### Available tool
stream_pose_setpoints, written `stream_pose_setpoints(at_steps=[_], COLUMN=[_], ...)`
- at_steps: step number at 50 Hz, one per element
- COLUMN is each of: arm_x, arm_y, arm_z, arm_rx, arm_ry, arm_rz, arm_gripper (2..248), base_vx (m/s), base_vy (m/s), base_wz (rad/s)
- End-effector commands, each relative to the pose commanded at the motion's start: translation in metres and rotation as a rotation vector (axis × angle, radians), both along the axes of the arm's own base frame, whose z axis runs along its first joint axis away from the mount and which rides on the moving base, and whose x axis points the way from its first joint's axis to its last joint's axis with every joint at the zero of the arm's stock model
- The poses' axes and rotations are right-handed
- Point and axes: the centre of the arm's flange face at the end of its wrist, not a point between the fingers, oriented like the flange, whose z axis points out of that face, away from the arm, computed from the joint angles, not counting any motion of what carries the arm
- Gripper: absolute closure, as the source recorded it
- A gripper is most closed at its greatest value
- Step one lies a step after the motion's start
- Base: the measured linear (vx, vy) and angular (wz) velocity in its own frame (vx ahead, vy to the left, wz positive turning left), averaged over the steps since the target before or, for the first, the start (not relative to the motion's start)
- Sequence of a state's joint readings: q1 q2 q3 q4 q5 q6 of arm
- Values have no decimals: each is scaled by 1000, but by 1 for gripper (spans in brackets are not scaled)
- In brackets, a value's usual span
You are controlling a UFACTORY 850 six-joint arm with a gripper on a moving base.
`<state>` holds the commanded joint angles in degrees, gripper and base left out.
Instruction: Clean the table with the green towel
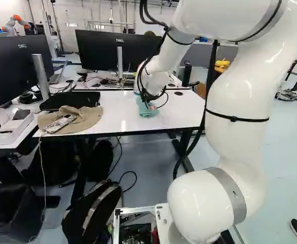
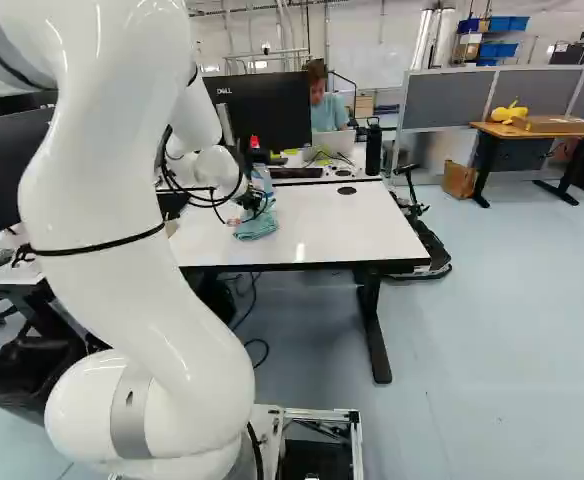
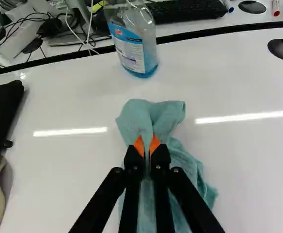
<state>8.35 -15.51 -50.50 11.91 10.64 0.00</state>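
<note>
My gripper (image 2: pixel 244 202) is low over the far part of the white table (image 2: pixel 322 230), mostly hidden by cables and the wrist. The green towel (image 2: pixel 258 226) lies bunched beneath it on the tabletop. In the wrist view the gripper (image 3: pixel 147 145) pinches a fold of the towel (image 3: pixel 185 162) between its orange pads; cloth spreads ahead of the fingers and under them. The towel's lower layers rest on the table (image 3: pixel 248 160).
A clear spray bottle (image 3: pixel 135 43) with blue liquid stands ahead of the towel. A tan cap (image 1: pixel 82 121) with a remote-like object on it and a black case (image 1: pixel 69 100) lie on the table's left part. Monitors (image 1: pixel 100 50) stand behind.
</note>
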Motion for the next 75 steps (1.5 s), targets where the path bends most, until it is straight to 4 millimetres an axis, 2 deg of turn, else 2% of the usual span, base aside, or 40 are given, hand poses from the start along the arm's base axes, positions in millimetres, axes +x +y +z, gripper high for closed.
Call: stream_pose_setpoints(at_steps=[53,75], arm_x=[-6,20], arm_y=[1,-19], arm_z=[-6,-7], arm_rx=[2,6], arm_ry=[95,84], arm_rz=[11,-32], arm_gripper=[216,216], base_vx=[0,0], base_vy=[0,0], base_wz=[0,0])
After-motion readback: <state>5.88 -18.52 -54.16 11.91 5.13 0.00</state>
